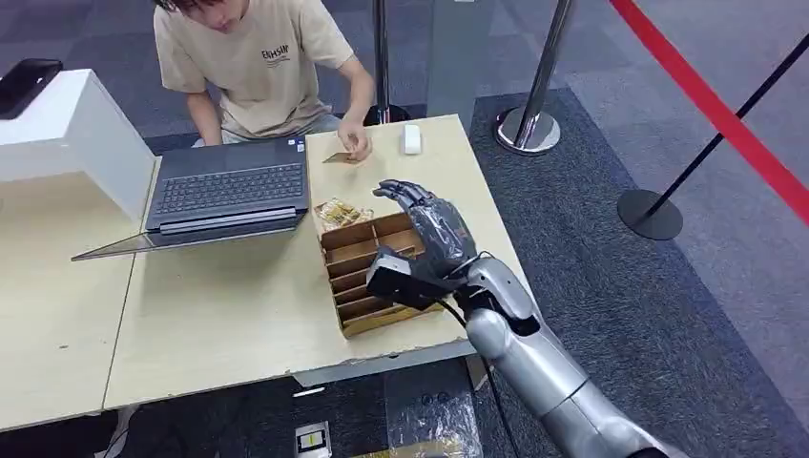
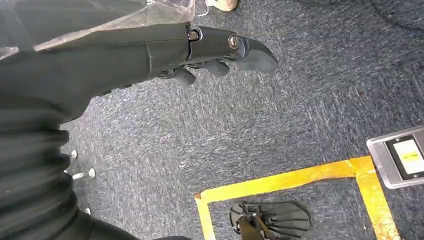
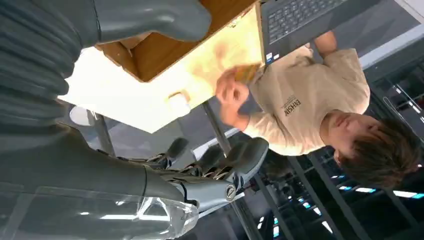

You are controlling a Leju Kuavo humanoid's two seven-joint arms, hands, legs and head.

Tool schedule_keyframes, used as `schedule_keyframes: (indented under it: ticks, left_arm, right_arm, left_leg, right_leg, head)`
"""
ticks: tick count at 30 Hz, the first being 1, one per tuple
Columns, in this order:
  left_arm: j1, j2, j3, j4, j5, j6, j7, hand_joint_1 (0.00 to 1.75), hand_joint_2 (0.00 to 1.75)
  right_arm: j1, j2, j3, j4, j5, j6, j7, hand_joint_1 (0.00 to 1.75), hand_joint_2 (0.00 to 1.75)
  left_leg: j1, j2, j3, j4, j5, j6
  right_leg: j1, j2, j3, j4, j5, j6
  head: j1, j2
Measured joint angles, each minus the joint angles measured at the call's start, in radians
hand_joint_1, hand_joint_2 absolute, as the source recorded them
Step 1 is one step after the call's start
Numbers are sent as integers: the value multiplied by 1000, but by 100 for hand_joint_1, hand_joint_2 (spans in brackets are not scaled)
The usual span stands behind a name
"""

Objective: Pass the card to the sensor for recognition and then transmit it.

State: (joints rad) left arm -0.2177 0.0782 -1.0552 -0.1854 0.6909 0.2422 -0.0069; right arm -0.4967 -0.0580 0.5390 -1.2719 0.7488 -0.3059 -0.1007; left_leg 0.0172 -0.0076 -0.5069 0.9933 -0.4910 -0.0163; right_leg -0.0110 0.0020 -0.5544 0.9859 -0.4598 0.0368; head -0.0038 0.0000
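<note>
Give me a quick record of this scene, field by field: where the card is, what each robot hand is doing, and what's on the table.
card: small tan card above the light wooden table, in the seated person's hand
right robot hand: right robot hand raised over the brown slotted cardboard organiser, fingers apart, holding nothing
left robot hand: left robot hand hanging over blue-grey carpet, holding nothing
table items: open dark laptop, small white device
task stage: card not yet in either robot hand
</note>
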Motion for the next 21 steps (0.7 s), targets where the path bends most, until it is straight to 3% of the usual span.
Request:
schedule_keyframes:
  ticks: [8, 21]
  left_arm:
    - [-1, -2, 0, 0, 1, 0, 0, 0, 175]
    - [-7, -3, 0, 0, 0, -7, 0, 0, 175]
  right_arm:
    - [-1, -2, 8, 37, 1, -8, -7, 33, 175]
    - [-16, -4, 26, 131, 48, -32, -21, 47, 175]
  left_leg:
    - [0, 0, 0, 0, 0, 0]
    - [0, 0, 0, 0, 0, 0]
  right_leg:
    - [0, 0, 0, 0, 0, 0]
    - [0, 0, 0, 0, 0, 0]
  head:
    - [0, 0]
    - [0, 0]
